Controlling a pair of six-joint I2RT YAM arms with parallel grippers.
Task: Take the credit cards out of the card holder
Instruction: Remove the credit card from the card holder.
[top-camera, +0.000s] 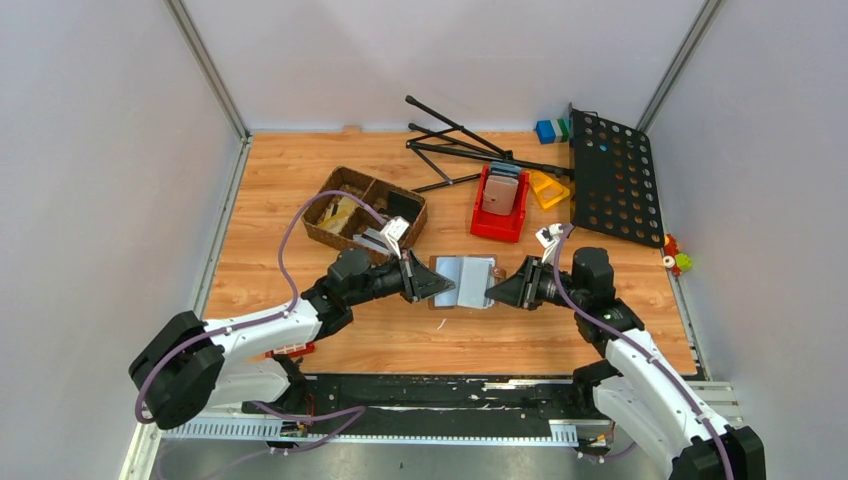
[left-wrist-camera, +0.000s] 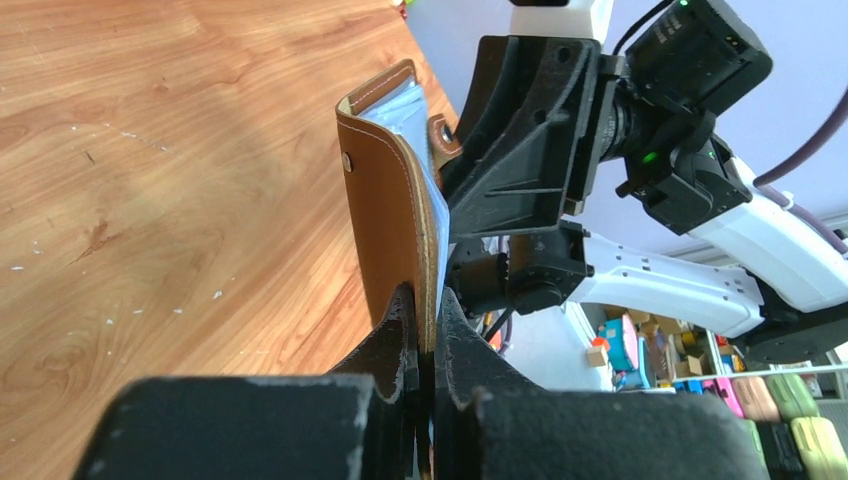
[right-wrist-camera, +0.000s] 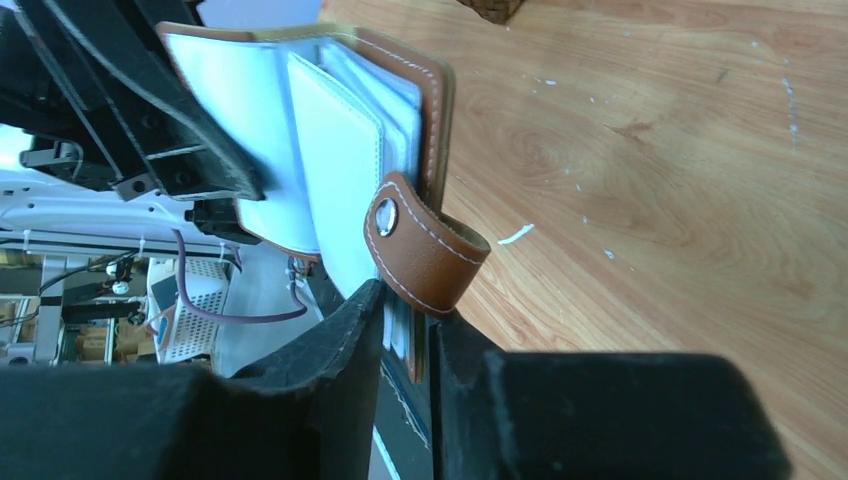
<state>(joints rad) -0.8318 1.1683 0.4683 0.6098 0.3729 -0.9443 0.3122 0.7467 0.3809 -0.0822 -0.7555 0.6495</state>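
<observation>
The card holder (right-wrist-camera: 340, 170)'s lower edge disappears between the right gripper (right-wrist-camera: 405, 312)'s fingers. Its pale sleeves hide any credit cards. In the left wrist view, its brown cover blocks the inside.

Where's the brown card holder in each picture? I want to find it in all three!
Top external: the card holder is in the middle, open, between the left gripper and the right gripper.
Left wrist: card holder at centre, standing on edge, brown cover showing.
Right wrist: card holder upper left to centre, pale sleeves showing, tab clasp hanging.
Shared landmark: the wooden table behind it every time.
</observation>
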